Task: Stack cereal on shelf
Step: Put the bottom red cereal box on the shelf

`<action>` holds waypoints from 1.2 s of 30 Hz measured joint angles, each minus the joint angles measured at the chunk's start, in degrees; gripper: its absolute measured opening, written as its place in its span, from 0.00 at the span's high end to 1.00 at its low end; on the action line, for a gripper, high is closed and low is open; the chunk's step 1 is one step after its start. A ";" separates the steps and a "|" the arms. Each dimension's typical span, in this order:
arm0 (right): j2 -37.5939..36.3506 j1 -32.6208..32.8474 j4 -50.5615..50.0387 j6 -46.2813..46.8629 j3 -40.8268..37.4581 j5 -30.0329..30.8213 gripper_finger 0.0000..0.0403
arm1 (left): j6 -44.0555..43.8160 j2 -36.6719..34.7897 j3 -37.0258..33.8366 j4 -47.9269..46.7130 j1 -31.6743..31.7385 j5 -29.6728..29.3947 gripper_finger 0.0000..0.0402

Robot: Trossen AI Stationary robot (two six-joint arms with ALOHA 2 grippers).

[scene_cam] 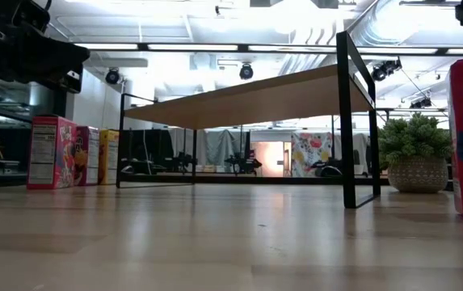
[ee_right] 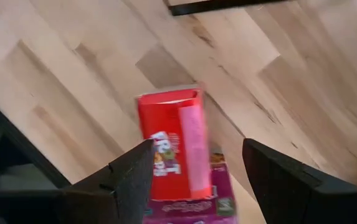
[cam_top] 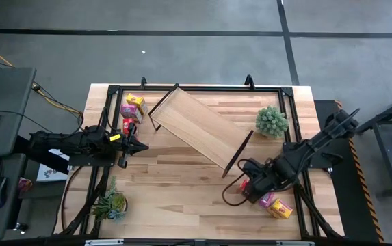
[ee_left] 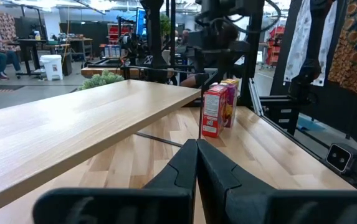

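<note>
Far left in the high view: left gripper (cam_top: 139, 145) well above the tabletop (cam_top: 182, 198), fingers pressed together on nothing, pointing toward the shelf's near end. Just beyond it, by the table's left rail, three cereal boxes in a cluster: yellow box (cam_top: 135, 100) farthest back, pink box (cam_top: 130, 111) next, red box (cam_top: 128, 125) nearest the gripper, all upright on the wood. Near the front left corner, a small green potted plant (cam_top: 111, 204). At table centre, the shelf (cam_top: 199, 127) set diagonally, standing on its black end frames, top board bare. Behind its right end, a second potted plant (cam_top: 271, 121) in a pale pot. Right of that, right gripper (cam_top: 248, 184) lowered near the front right part of the table, jaws part open above a red cereal box (ee_right: 172, 144), not clearly touching it in the right wrist view. Directly beside that box, a magenta box (cam_top: 267, 199), then a yellow box (cam_top: 282, 209) close to the right rail. None of the boxes on the shelf yet.
</note>
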 joint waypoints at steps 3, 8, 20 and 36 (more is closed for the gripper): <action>0.59 0.00 2.16 -1.53 0.00 -0.03 0.41 | 0.00 0.00 0.00 0.00 0.01 -0.02 1.00; 0.59 0.00 2.90 -1.97 0.00 0.28 0.41 | 0.00 0.00 0.00 0.00 0.00 0.00 1.00; 3.00 0.00 2.91 -5.01 0.00 0.72 0.41 | 0.00 0.02 0.00 0.00 0.00 0.00 1.00; 3.69 0.00 3.11 -4.93 0.00 -1.61 0.41 | 0.00 0.01 0.00 0.01 0.02 0.00 1.00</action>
